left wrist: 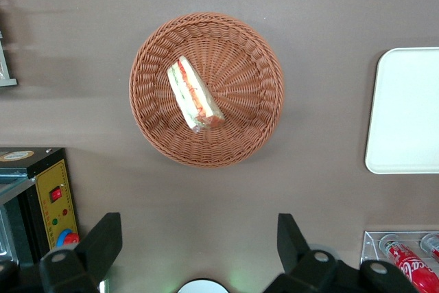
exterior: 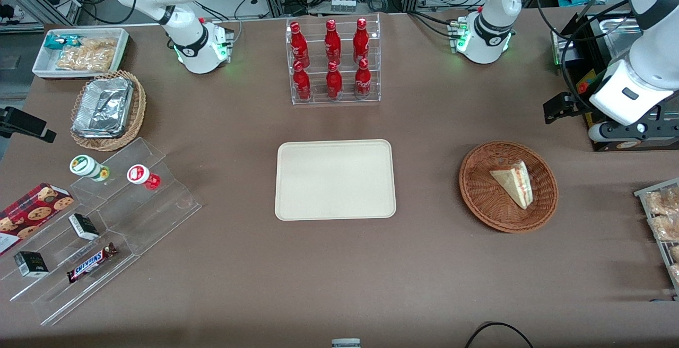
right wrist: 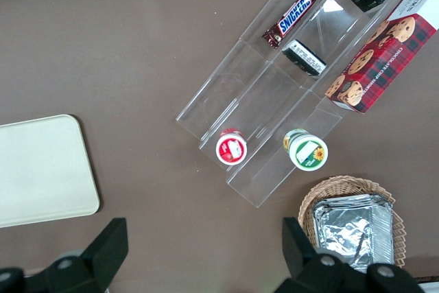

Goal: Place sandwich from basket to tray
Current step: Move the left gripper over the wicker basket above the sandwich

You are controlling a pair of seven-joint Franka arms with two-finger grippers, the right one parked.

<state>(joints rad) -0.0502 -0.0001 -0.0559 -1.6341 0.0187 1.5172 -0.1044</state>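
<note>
Brown tabletop (exterior: 424, 263) fills my view; the sandwich (exterior: 513, 182) lies in the basket (exterior: 480, 199), at three o'clock from the tray (exterior: 335, 179); my gripper (left wrist: 199, 252) hangs above, fingers (left wrist: 103, 241) spread wide, holding nothing.

Even overhead light, bright, no harsh hotspots on brown desk (exterior: 223, 263). Soft short shadows hug tray (exterior: 335, 179) rim and basket (exterior: 508, 185). Glare on foil container (exterior: 102, 107) and clear acrylic steps (exterior: 106, 231). Green glow spills from arm bases onto desk. Front view sharp, slight darkening along its near edge. Wrist view crisp on sandwich (left wrist: 195, 94); claw (left wrist: 199, 248) fingers dark, silhouetted, spread wide.
</note>
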